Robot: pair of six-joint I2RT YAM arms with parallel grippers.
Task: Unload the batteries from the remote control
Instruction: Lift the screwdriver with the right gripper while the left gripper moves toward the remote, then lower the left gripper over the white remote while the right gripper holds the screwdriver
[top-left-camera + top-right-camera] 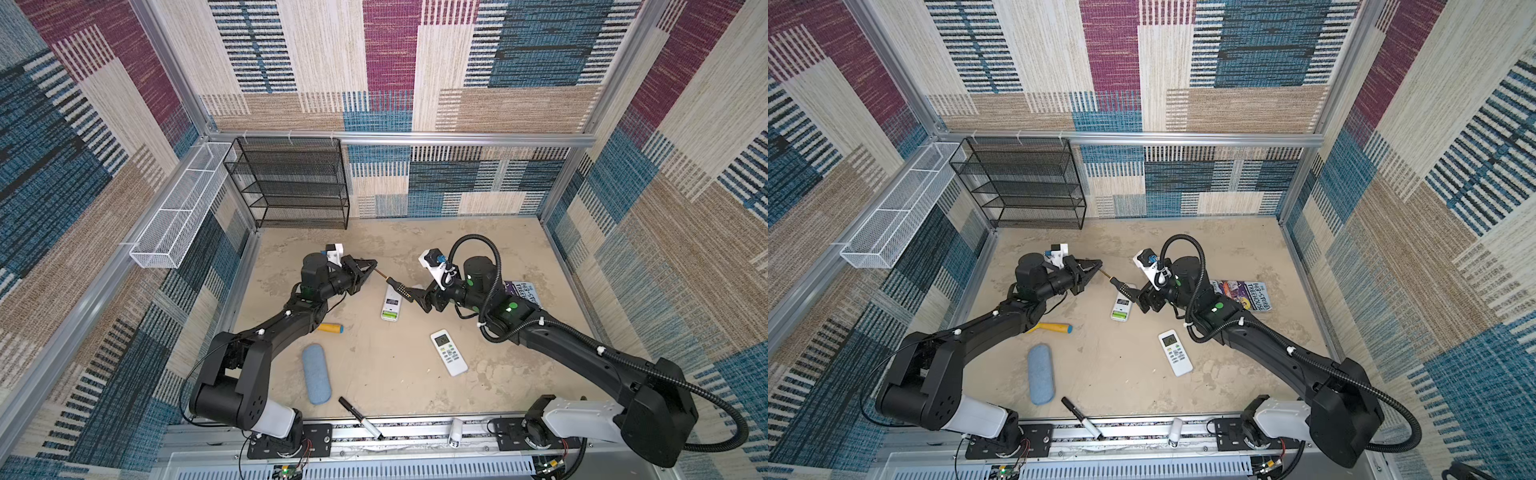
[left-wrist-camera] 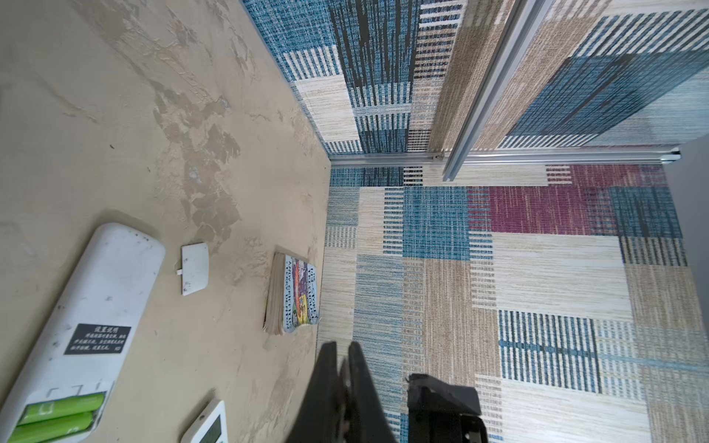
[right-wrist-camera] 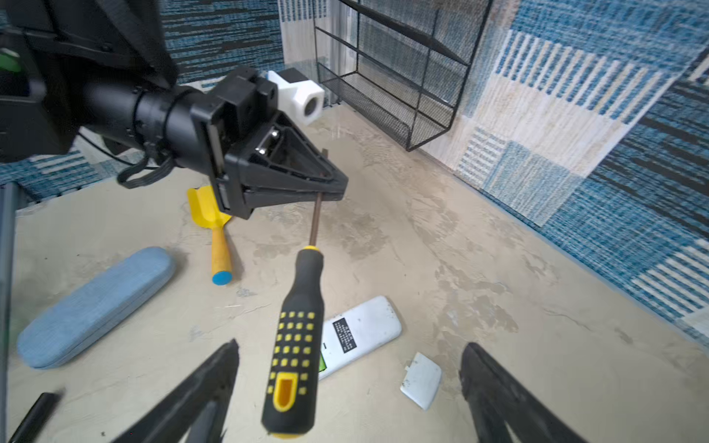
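Both top views look steeply down on the table [image 1: 374, 249] from high above its near edge. The left wrist view sits low, facing the book [image 2: 301, 295] by the wall [image 2: 422, 268]. The right wrist view faces oppositely, toward the left gripper [image 3: 335, 188] and black rack [image 3: 383, 99], the screwdriver [image 3: 299, 326] close before it. Both wrist views share the overturned remote [image 2: 96, 299] and its loose cover [image 2: 195, 268].

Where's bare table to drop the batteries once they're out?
Widest: back of the table, between the black rack and the right wall. Also centre-front, bordered by blue case, face-up remote and marker. Crowded: around the open remote, where left hand, right hand, screwdriver and loose cover bunch up.
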